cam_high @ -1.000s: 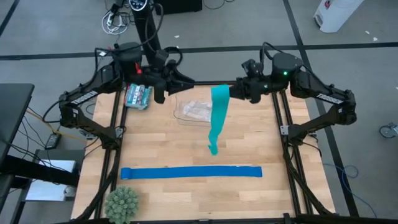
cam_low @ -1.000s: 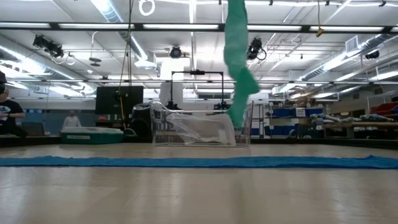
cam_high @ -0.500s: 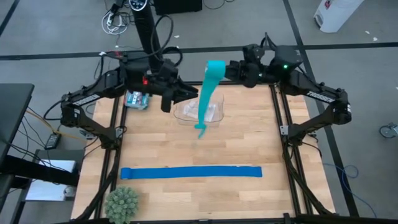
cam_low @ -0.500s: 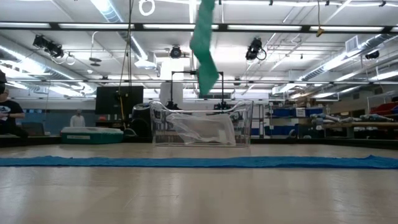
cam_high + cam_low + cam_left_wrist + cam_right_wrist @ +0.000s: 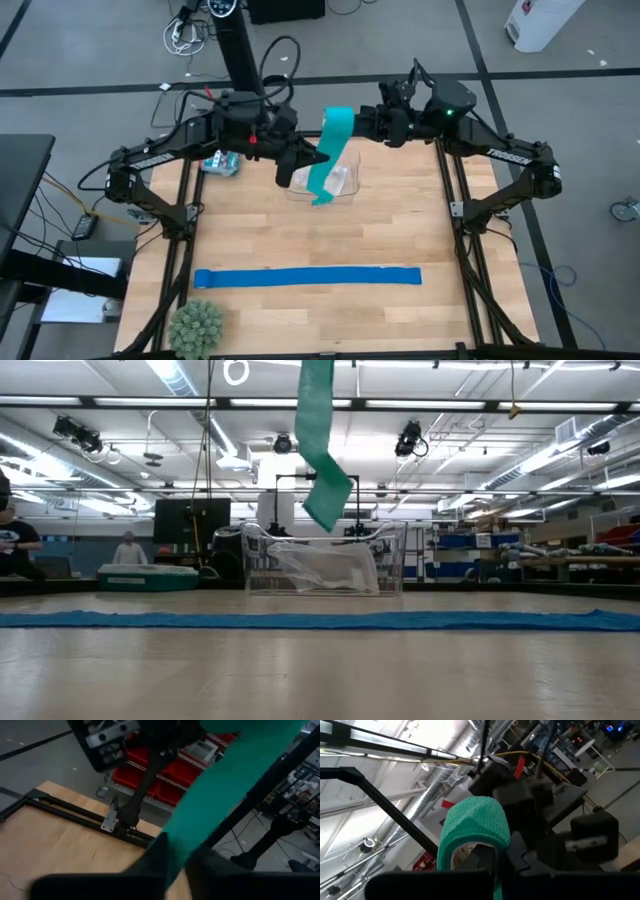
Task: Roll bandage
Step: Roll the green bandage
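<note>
The teal bandage (image 5: 330,150) hangs in the air over the table's far middle. Its free lower end (image 5: 328,505) dangles above a clear plastic container (image 5: 322,182). My right gripper (image 5: 366,124) is shut at the strip's top end, high above the far edge. My left gripper (image 5: 316,158) reaches in from the left and is shut on the strip lower down. In the left wrist view the strip (image 5: 220,795) runs away between the two dark fingers. A royal-blue strip (image 5: 307,277) lies flat across the near half of the table. My left gripper pinches the bandage at about mid-length (image 5: 175,852) between its two fingers (image 5: 150,862). It comes in roughly level from the table's left, with the fingers across the strip. The strip is clear of the table, and its lower part hangs loose below the hold. My right gripper holds the bandage's top end, which is looped round the fingertips (image 5: 475,827). The loop hides the place of contact. The fingers come in from the table's right, tipped slightly up. The rest of the strip hangs down from them.
A teal box (image 5: 220,160) sits at the far left by the left arm. A green spiky ball (image 5: 195,325) is at the near left corner. People (image 5: 15,540) stand in the room beyond the table. Bare wood lies between the container and the blue strip.
My right gripper has carried the bandage's top end toward the table's left and far edge and has tipped upward. The hanging strip has swung with it, and its tail has risen from over mid-table to above the container. My left gripper has gone right and reached the strip.
</note>
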`<action>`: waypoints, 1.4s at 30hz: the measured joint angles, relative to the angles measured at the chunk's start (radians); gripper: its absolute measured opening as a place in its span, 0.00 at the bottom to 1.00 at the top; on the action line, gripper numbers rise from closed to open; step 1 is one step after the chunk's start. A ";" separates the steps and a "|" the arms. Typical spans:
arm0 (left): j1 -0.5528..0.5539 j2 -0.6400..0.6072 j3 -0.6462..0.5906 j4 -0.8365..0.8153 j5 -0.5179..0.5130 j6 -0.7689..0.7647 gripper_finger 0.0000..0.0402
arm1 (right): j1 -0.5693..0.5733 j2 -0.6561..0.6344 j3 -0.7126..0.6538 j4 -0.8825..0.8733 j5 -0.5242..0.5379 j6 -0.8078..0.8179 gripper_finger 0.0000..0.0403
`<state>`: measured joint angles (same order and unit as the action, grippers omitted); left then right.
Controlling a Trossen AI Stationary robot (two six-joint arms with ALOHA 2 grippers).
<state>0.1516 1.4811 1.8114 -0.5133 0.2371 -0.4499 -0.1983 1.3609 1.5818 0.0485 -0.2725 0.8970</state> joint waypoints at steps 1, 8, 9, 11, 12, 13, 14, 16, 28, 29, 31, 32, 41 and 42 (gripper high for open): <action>-0.002 0.000 0.000 -0.010 0.005 0.002 0.05 | 0.000 -0.001 0.000 0.004 0.004 0.000 0.01; -0.028 -0.003 0.000 -0.098 0.050 0.000 0.01 | -0.033 -0.006 0.000 0.000 0.001 0.097 0.01; -0.033 -0.003 0.000 -0.101 0.060 0.000 0.01 | -0.042 -0.006 0.000 -0.001 -0.004 0.096 0.01; -0.044 -0.003 0.000 -0.096 0.076 -0.001 0.01 | -0.063 -0.006 0.000 -0.002 -0.012 0.078 0.01; -0.051 -0.003 0.000 -0.090 0.083 -0.005 0.01 | -0.075 -0.006 0.000 -0.006 -0.013 0.055 0.01; -0.058 -0.003 0.000 -0.085 0.090 -0.018 0.01 | -0.090 -0.006 0.000 -0.017 -0.013 0.028 0.01; -0.063 -0.003 0.000 -0.082 0.093 -0.028 0.01 | -0.107 -0.006 0.000 -0.032 -0.012 -0.002 0.01; -0.076 -0.003 0.000 -0.084 0.096 -0.048 0.01 | -0.141 -0.006 0.000 -0.067 -0.010 -0.064 0.00; -0.095 -0.002 0.000 -0.082 0.070 -0.082 0.01 | -0.209 -0.010 0.000 0.004 -0.092 -0.050 0.00; -0.095 -0.002 0.000 -0.082 0.066 -0.081 0.01 | -0.197 -0.012 0.000 0.023 -0.104 -0.033 0.00; -0.089 -0.002 0.000 -0.082 0.049 -0.080 0.01 | -0.169 -0.016 0.000 0.031 -0.117 -0.008 0.00; -0.085 -0.002 0.000 -0.083 0.042 -0.078 0.01 | -0.154 -0.016 0.000 0.029 -0.117 0.001 0.00; -0.039 -0.001 0.000 -0.103 -0.070 -0.052 0.02 | -0.018 -0.016 0.000 0.004 -0.121 0.075 0.00; -0.038 -0.001 0.000 -0.104 -0.076 -0.052 0.02 | -0.005 -0.016 0.000 0.000 -0.121 0.078 0.00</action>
<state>0.1135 1.4799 1.8114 -0.6174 0.1607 -0.5014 -0.2038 1.3453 1.5822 0.0483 -0.3939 0.9750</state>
